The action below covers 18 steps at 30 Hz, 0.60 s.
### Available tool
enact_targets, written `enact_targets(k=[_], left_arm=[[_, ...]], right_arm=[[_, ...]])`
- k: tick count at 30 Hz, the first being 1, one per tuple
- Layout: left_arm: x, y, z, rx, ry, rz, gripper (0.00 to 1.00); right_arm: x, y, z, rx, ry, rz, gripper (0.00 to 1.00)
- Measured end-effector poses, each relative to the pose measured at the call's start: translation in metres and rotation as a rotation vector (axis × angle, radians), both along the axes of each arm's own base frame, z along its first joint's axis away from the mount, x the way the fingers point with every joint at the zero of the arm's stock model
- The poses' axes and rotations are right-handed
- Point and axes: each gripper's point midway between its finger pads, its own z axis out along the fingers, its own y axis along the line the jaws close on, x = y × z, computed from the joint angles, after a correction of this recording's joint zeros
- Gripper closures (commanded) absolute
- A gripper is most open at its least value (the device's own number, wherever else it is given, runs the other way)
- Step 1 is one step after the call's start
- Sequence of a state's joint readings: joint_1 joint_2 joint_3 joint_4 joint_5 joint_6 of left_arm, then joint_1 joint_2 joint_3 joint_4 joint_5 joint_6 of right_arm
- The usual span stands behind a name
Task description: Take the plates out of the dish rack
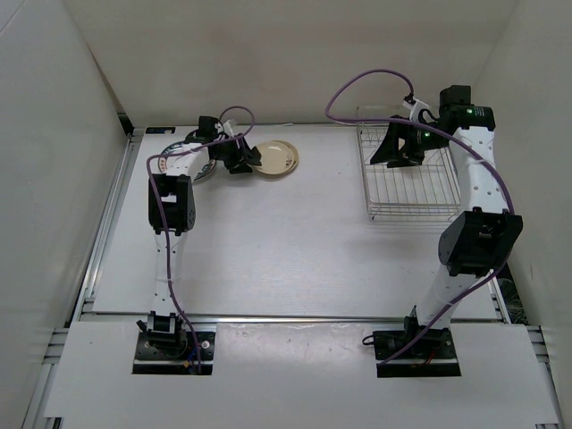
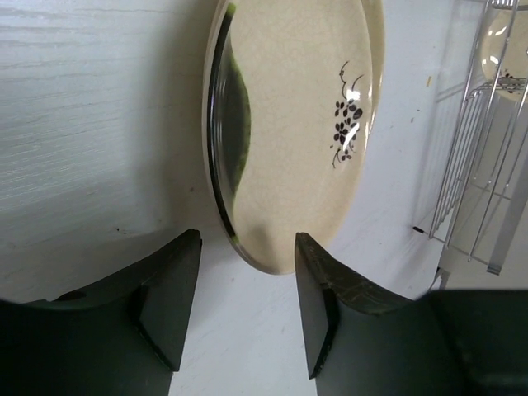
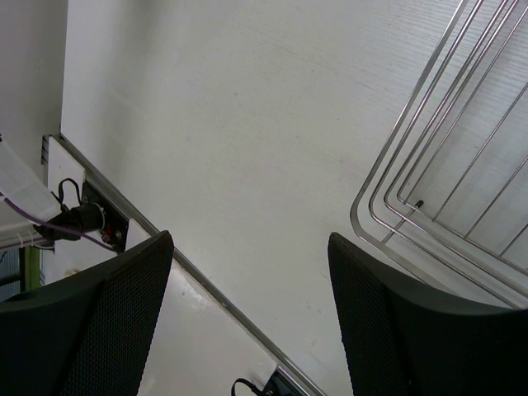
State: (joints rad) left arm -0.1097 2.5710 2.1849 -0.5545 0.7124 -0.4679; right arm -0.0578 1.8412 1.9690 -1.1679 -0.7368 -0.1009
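Note:
A cream plate with a dark patch (image 1: 275, 159) lies on top of another cream plate at the back left. My left gripper (image 1: 252, 161) is open right beside it. In the left wrist view the plate (image 2: 305, 107) has its near edge just at my open left gripper (image 2: 247, 247), with a gap on both sides. A plate with a dark patterned rim (image 1: 198, 164) lies further left, partly under the left arm. The wire dish rack (image 1: 411, 192) stands at the back right. My right gripper (image 1: 395, 150) hovers over its far left part, open and empty (image 3: 249, 243). A cream plate (image 2: 510, 58) shows inside the rack.
The rack's side bars (image 2: 470, 165) stand to the right of the cream plate. A corner of the rack (image 3: 429, 181) and the table's metal edge rail (image 3: 206, 280) show below the right gripper. White walls close in the table on three sides.

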Motion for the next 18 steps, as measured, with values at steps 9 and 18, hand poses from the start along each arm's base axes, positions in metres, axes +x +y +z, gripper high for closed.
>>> enact_targets(k=[9,18], left_arm=[[0.001,-0.011,0.005,0.036,-0.029,-0.015,0.36],[0.004,-0.020,0.014,0.036,-0.056,-0.026,0.34]], right_arm=[[0.001,0.000,-0.002,0.000,0.005,0.000,0.21],[0.002,0.000,-0.002,-0.001,0.003,0.000,0.21]])
